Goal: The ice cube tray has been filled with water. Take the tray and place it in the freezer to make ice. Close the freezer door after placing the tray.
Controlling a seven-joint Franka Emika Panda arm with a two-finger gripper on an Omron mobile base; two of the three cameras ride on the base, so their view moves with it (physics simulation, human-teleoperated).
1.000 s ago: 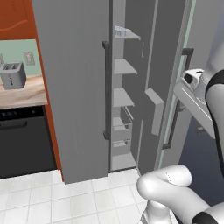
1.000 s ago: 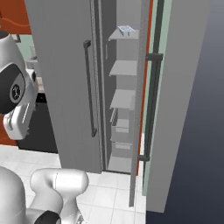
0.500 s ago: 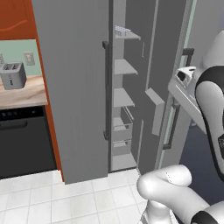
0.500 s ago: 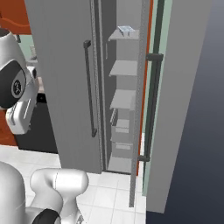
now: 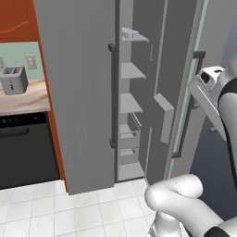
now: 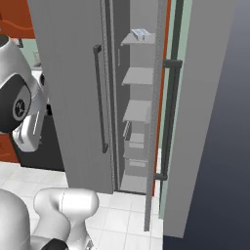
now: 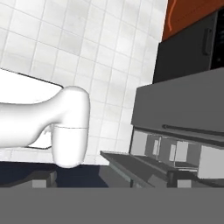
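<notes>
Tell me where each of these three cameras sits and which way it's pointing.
Left base view: behind the arm to its left, facing the open freezer; the arm rises at lower right.
Right base view: behind the arm to its right, facing the same freezer; the arm stands at lower left.
Hand view: on the hand, rolled, looking over the floor tiles toward the fridge.
Both base views share the ice cube tray on the top shelf and the freezer door, open.

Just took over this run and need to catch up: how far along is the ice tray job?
Done: the ice cube tray sits on the top shelf of the freezer. In hand: nothing; the jaws are open and empty, and the arm stands beside the fridge. Left: the freezer door is ajar, its bar handle untouched, so it has to be pushed shut.
</notes>
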